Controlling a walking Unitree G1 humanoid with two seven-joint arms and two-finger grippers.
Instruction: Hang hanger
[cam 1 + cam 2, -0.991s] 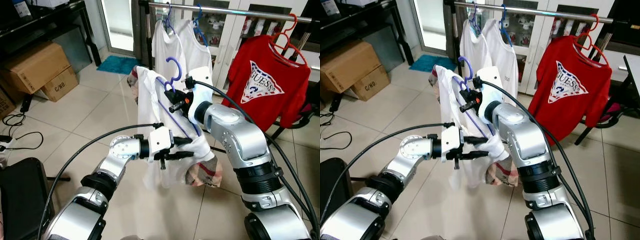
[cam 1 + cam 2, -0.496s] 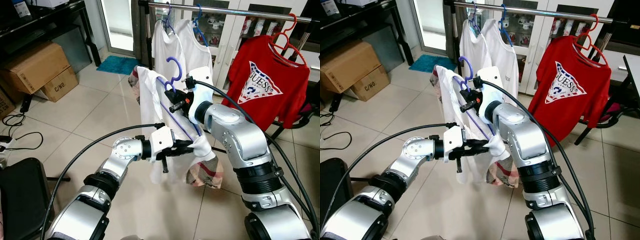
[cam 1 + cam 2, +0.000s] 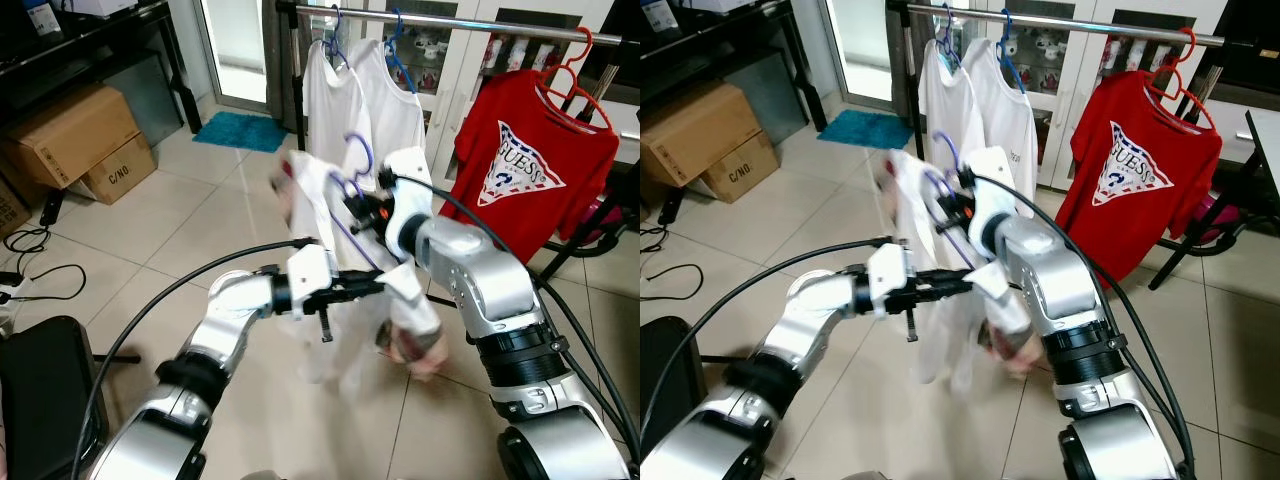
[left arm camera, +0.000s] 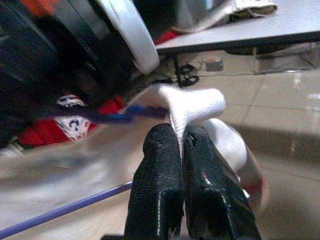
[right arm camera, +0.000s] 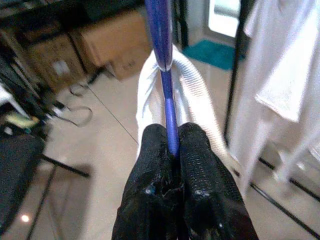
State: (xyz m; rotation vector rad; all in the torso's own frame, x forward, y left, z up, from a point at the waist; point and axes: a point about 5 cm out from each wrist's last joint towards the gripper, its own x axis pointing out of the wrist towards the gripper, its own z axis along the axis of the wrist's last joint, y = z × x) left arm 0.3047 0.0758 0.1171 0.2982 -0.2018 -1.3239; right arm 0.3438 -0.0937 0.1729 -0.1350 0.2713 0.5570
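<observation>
A purple hanger [image 3: 352, 165] carries a white shirt [image 3: 325, 240], motion-blurred, in front of the clothes rail [image 3: 480, 22]. My right gripper [image 3: 357, 205] is shut on the hanger just below its hook; the right wrist view shows the black fingers [image 5: 197, 165] clamped on the purple hanger [image 5: 161, 45] with the white shirt [image 5: 192, 95] draped behind it. My left gripper [image 3: 372, 286] is shut on a white fold of the shirt lower down, and in the left wrist view the white fold [image 4: 192, 102] sits pinched between the fingertips [image 4: 160, 145]. The hook is below the rail, apart from it.
On the rail hang two white shirts [image 3: 345, 95] on blue hangers and a red shirt [image 3: 525, 165] on a red hanger, with a gap between them. Cardboard boxes [image 3: 80, 135] stand at the left, and cables [image 3: 35, 265] and a black seat [image 3: 40, 390] lie lower left.
My right gripper has carried the hanger a little down and to the right. The shirt swings and blurs. The left gripper has risen a little, still holding the fabric.
</observation>
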